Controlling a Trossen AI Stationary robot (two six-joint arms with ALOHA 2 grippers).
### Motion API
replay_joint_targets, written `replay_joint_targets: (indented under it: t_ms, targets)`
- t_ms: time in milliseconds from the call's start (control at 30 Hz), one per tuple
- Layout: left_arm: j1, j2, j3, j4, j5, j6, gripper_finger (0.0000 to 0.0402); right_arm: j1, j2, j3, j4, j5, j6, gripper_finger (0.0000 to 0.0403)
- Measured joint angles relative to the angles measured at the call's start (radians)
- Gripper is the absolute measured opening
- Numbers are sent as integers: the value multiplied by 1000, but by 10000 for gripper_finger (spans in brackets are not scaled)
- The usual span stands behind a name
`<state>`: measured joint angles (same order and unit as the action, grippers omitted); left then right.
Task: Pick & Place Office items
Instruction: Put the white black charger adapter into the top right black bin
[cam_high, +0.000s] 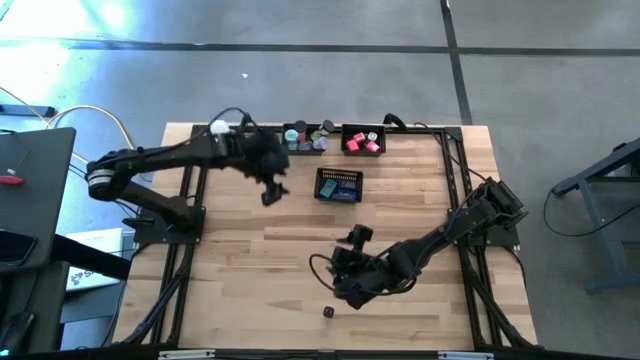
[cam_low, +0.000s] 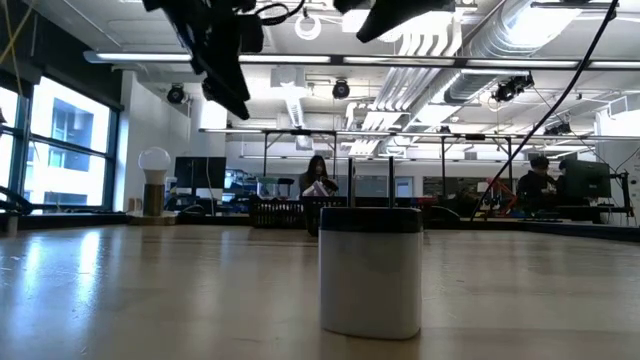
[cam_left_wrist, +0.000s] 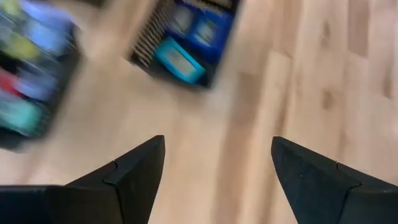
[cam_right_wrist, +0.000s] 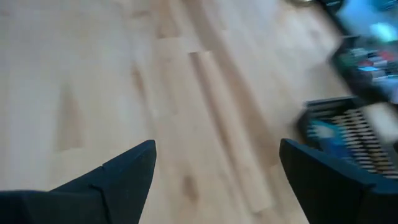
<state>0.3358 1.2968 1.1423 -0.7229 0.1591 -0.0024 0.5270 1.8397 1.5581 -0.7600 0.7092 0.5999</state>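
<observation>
A small black-topped plug adapter stands alone, prongs up, near the table's front edge; it looms close in the low view (cam_low: 370, 270). The other office items lie in three black mesh trays: dark blue blocks (cam_high: 338, 185), rolls (cam_high: 303, 137) and pink-red cubes (cam_high: 363, 140). My left gripper (cam_high: 272, 192) hovers open just left of the blue-block tray (cam_left_wrist: 186, 37), high above the wood (cam_low: 225, 60). My right gripper (cam_high: 356, 238) is open over the table's middle, nothing between its fingers (cam_right_wrist: 217, 149).
A white ball on a metal base (cam_high: 218, 128) stands at the far edge, left of the trays. Bare wood (cam_high: 250, 270) lies between the arms and along the near edge. People sit at desks in the room behind (cam_low: 318, 185).
</observation>
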Motion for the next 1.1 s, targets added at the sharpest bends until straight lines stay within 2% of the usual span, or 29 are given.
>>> replay_joint_targets:
  t_ms: [233, 400, 567, 733, 1033, 1100]
  targets:
    - [-211, 7, 0, -73, -153, -191, 287, 9, 0, 0, 116, -228, 3, 331]
    - [-345, 7, -1, -128, -217, -306, 287, 27, 0, 0, 123, -373, 68, 331]
    - [-460, 7, -1, -139, -244, -400, 287, 71, 0, 0, 119, -439, 181, 331]
    - [-550, 7, -1, -139, -261, -486, 287, 129, 0, 0, 120, -438, 284, 331]
    - [-711, 7, -1, -137, -372, -612, 287, 239, 56, 0, 129, -217, 362, 331]
    - [-745, 7, -1, -137, -384, -628, 287, 247, 83, 1, 140, -203, 373, 331]
